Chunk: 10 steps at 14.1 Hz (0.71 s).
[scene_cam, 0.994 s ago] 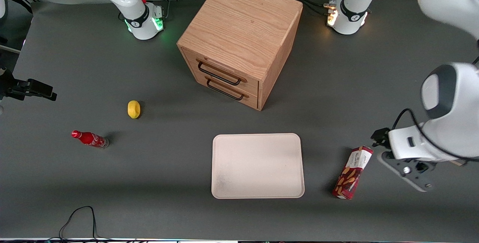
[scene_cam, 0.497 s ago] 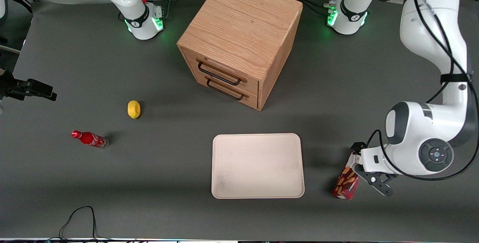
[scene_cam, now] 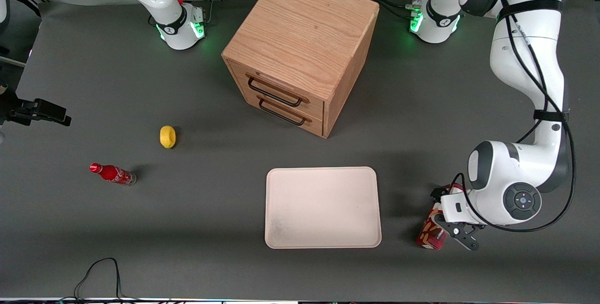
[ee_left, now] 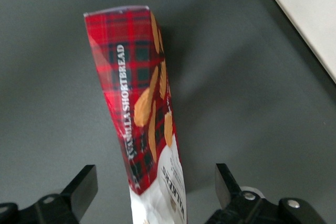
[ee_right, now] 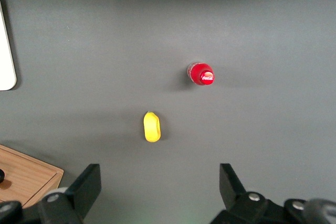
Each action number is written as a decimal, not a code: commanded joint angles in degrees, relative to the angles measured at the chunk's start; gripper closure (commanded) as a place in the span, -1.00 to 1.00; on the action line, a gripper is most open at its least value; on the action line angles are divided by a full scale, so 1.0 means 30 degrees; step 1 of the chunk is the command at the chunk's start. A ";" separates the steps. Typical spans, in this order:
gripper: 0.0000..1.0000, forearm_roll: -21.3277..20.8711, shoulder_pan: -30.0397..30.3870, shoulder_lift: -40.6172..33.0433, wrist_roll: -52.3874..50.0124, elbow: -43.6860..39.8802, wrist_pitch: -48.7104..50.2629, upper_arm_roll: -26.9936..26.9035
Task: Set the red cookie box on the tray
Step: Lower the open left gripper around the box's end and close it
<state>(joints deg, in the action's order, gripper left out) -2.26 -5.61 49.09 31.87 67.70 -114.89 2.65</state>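
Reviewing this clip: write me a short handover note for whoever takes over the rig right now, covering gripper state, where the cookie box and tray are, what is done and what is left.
Gripper: the left arm's gripper is over the white end of the long dark-red tartan cookie box, jaws open, one on each side, not touching it.
Box: on the grey table beside the tray, toward the working arm's end, clear of it.
Tray: the flat cream plastic tray is in front of the wooden two-drawer cabinet, with nothing on it.
Done: gripper lined up over the box.
Left: close on the box, lift, carry to the tray, release.
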 commanded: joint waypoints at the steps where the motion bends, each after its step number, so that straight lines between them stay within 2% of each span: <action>1: -1.00 -0.0154 -0.0120 0.0130 -0.0399 0.0052 -0.0871 -0.0034; 2: -0.94 -0.0155 -0.0121 0.0189 -0.0399 0.0081 -0.0962 -0.0034; 3: -0.70 -0.0155 -0.0092 0.0218 -0.0399 0.0081 -0.1108 -0.0034; 7: 0.61 -0.0125 0.0026 0.0277 -0.0370 0.0139 -0.1372 -0.0034; 8: 0.85 -0.0125 0.0026 0.0277 -0.0341 0.0227 -0.1431 -0.0034; 9: 0.97 -0.0125 0.0026 0.0248 -0.0341 0.0256 -0.1490 -0.0034; 10: 1.00 -0.0125 0.0026 0.0248 -0.0341 0.0257 -0.1490 -0.0034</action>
<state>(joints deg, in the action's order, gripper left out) -2.26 -5.47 49.93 31.61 67.79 -117.90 2.61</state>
